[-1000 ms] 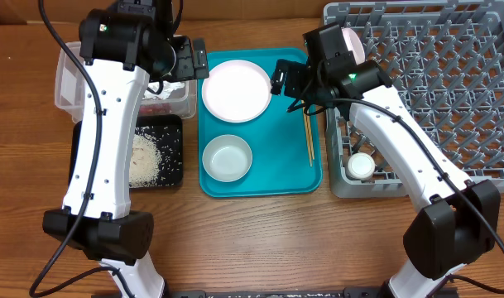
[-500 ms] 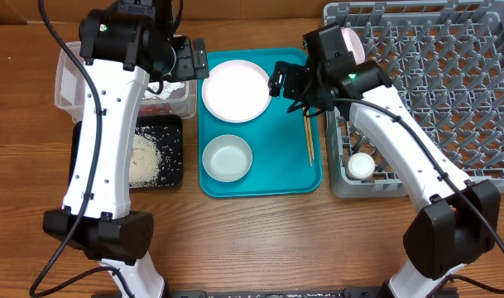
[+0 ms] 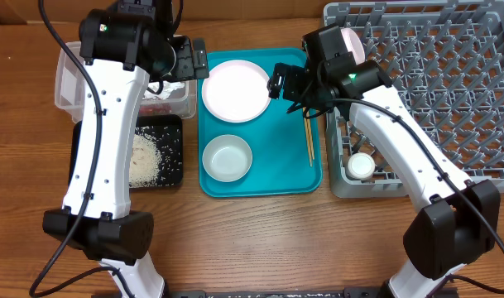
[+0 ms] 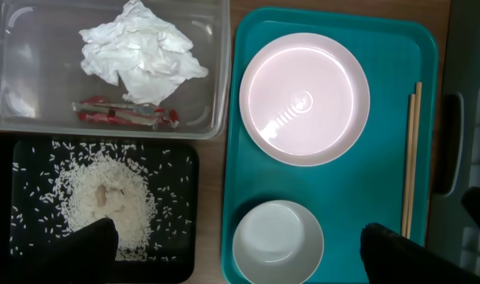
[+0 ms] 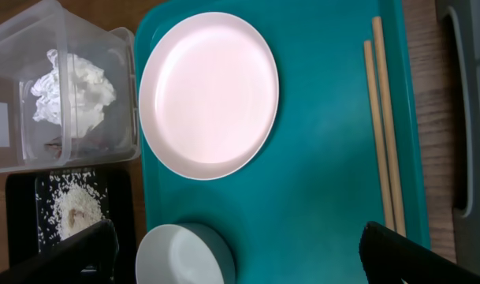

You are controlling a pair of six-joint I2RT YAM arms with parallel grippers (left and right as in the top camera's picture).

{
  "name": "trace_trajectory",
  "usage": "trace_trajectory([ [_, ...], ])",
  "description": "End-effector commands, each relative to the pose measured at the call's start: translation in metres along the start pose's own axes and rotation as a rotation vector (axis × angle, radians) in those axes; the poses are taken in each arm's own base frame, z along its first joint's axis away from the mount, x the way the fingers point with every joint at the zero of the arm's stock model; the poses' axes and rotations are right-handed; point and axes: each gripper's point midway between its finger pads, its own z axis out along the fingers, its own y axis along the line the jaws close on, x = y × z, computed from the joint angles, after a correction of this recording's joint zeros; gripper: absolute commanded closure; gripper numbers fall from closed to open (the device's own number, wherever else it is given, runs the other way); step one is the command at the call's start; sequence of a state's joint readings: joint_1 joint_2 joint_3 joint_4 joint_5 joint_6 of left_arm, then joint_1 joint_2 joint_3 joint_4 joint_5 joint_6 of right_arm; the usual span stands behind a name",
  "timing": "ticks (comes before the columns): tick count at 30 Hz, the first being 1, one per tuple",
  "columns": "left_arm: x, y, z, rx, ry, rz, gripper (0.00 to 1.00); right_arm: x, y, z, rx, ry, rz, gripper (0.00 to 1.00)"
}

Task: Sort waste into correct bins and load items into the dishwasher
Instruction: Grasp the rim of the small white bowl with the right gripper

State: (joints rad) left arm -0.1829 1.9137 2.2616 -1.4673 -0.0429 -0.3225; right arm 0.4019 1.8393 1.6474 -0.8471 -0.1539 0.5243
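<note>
On the teal tray (image 3: 268, 178) at table centre: the white plate (image 3: 236, 89) sits at 12 o'clock, a white bowl (image 3: 227, 158) at 7 o'clock, and two chopsticks (image 3: 309, 141) lie side by side along the 3 o'clock edge. The right gripper (image 3: 286, 89) hovers just off the plate's 3 o'clock rim, jaws spread wide, nothing in them. The left gripper (image 3: 188, 60) hangs between the clear tub (image 3: 69, 79) and the plate, also spread and empty. Napkin (image 4: 141, 55) and wrapper (image 4: 125, 114) are in the tub, and the rice (image 4: 106, 201) is piled in the black tray (image 3: 173, 174), so the waste looks sorted. The cup (image 3: 360, 165) sits in the dish rack (image 3: 434, 83), in its 7 o'clock corner. The plate is likely next: rigid, smooth, probably slippery and breakable, lying flat. The best hold is a pinch on the raised rim at 3 o'clock, one finger under the lip. The chopsticks are light and thin and may roll; pinch them mid-length, both together.
</note>
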Motion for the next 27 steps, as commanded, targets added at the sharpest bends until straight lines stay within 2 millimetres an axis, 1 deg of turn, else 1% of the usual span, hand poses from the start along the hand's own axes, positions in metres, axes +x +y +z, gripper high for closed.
trace_trajectory([
  [1, -0.005, 0.002, -0.006, -0.009, -0.027, -0.009, 0.0, -0.002, 0.008, -0.008, -0.027, -0.008, 0.003, 0.0],
  [4, -0.005, 0.002, -0.006, -0.009, -0.026, -0.009, 0.0, 0.001, 0.012, -0.008, -0.054, 0.012, 0.011, 0.0],
  [9, -0.005, 0.002, -0.006, -0.009, -0.027, -0.009, 0.0, 0.01, 0.01, -0.004, -0.044, 0.039, 0.077, 0.01],
  [12, -0.005, 0.002, -0.006, -0.009, -0.027, -0.009, 0.0, 0.02, 0.01, -0.001, -0.029, 0.069, 0.096, 0.04],
  [13, -0.005, 0.002, -0.006, -0.009, -0.027, -0.009, 0.0, 0.023, 0.01, 0.0, -0.024, 0.079, 0.094, 0.07],
  [18, -0.005, 0.002, -0.006, -0.009, -0.027, -0.009, 0.0, 0.035, 0.017, 0.005, -0.01, 0.098, 0.072, 0.14],
  [21, -0.005, 0.002, -0.006, -0.009, -0.027, -0.009, 0.0, 0.041, 0.017, 0.014, 0.031, 0.095, 0.075, 0.16],
  [23, -0.005, 0.002, -0.006, -0.009, -0.027, -0.009, 0.0, 0.049, 0.018, 0.023, 0.056, 0.104, 0.059, 0.17],
  [27, -0.005, 0.002, -0.006, -0.009, -0.027, -0.009, 0.0, 0.076, 0.023, 0.045, 0.09, 0.173, 0.044, 0.19],
])
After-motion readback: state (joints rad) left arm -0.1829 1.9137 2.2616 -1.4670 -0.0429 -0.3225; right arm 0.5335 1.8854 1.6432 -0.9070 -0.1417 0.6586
